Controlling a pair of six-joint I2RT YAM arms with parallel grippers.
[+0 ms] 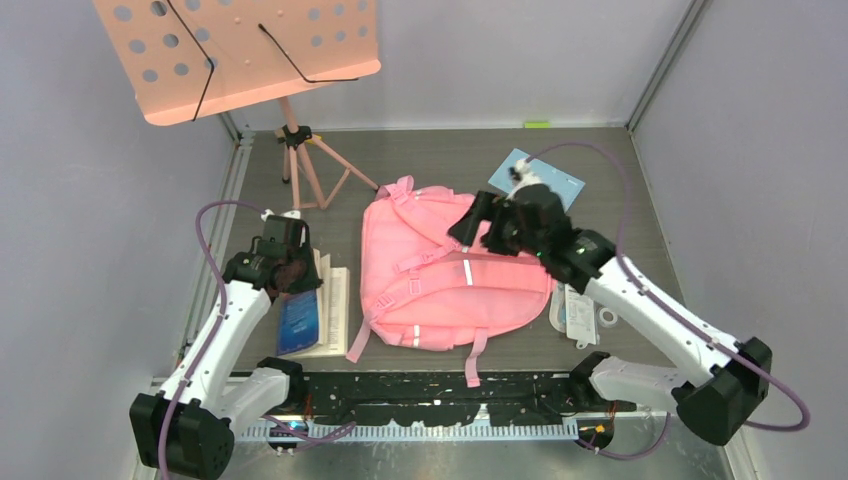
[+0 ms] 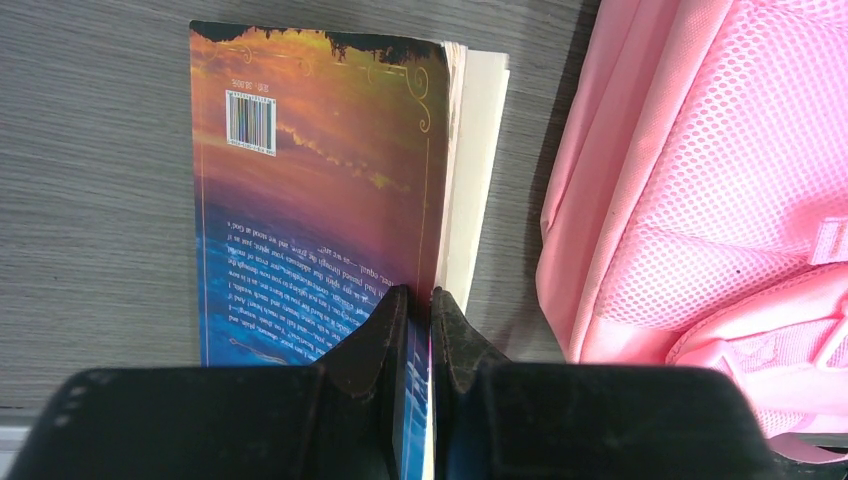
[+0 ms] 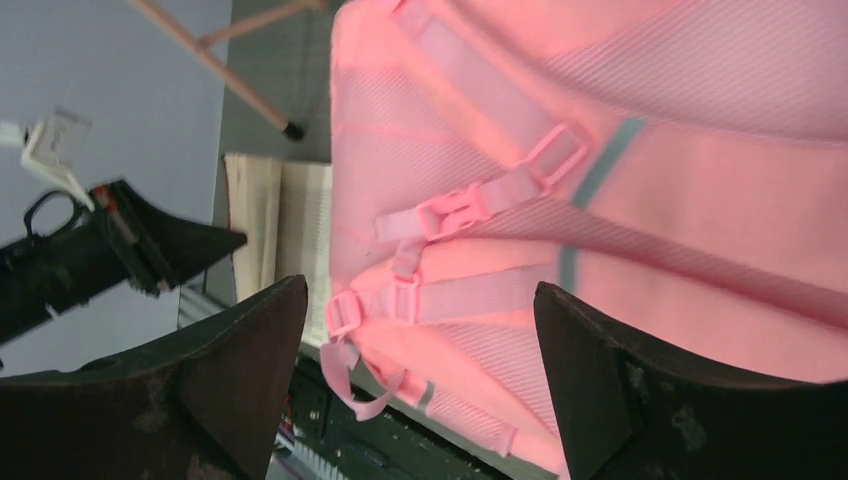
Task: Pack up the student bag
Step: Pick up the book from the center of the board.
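The left tool (image 2: pixel 420 305) is seen clamped on the cover edge of a book (image 2: pixel 320 180), which is laid on the surface (image 2: pixel 90 200) just beside the bag (image 1: pixel 440 290). The right tool (image 3: pixel 420 300) is held above the bag with its jaws wide apart and nothing between them. The bag is spread flat, straps up, at the middle of the surface.

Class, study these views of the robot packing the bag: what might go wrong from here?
The left hand seems to pinch the book only by its cover edge, so pages may sag or tear when lifted.
The bag lies straps-up with no opening showing; the open right hand might snag a strap.
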